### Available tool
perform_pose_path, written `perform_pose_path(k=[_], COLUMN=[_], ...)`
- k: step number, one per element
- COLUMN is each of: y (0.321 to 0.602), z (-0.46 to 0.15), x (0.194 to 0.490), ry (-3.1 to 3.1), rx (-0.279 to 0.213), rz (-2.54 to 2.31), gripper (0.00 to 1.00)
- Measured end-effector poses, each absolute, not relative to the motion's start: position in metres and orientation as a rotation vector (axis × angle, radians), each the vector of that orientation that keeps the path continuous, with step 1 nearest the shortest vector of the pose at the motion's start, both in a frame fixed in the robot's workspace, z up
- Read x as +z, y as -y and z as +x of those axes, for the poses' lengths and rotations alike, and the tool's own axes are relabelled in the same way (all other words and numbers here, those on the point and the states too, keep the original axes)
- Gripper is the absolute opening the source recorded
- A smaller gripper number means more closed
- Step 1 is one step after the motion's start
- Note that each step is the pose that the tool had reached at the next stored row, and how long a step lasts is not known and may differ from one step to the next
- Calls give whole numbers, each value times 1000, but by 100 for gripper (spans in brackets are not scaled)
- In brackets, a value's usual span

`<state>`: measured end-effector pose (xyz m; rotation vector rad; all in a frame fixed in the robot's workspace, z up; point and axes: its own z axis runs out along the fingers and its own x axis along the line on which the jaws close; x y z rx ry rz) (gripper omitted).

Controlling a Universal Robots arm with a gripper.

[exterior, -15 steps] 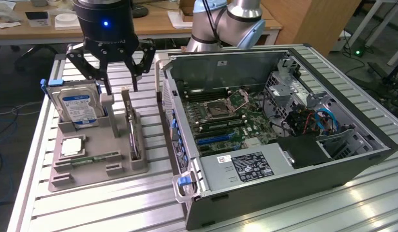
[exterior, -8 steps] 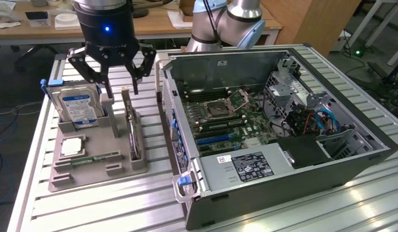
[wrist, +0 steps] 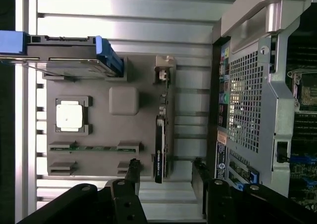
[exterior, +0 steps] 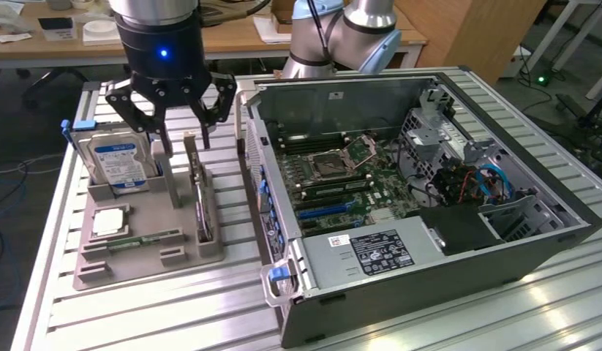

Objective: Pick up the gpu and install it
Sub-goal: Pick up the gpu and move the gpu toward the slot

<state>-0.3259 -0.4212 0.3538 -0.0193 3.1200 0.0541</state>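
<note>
GPU [exterior: 201, 201] stands on edge in slot along holder [exterior: 125, 274] edge nearest PC case [exterior: 428, 270]; not installed. Seen edge-on, so cooler face hard to make out. Gripper [exterior: 178, 133] above one end, fingers spread wide, holding nothing; finger bases cut off in wrist view.

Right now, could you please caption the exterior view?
Open gripper hovers above the gpu, upright in its tray beside the computer case.

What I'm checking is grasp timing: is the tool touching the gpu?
Apart. Wrist view: the tool is open, with a clear gap between each finger and the gpu.
</note>
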Motion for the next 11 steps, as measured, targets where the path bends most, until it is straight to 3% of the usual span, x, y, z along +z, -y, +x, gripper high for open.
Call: perform_pose_path(k=[11], y=[421], z=[-326], x=[335], ry=[-3120], rx=[52], rz=[-20], gripper=[55])
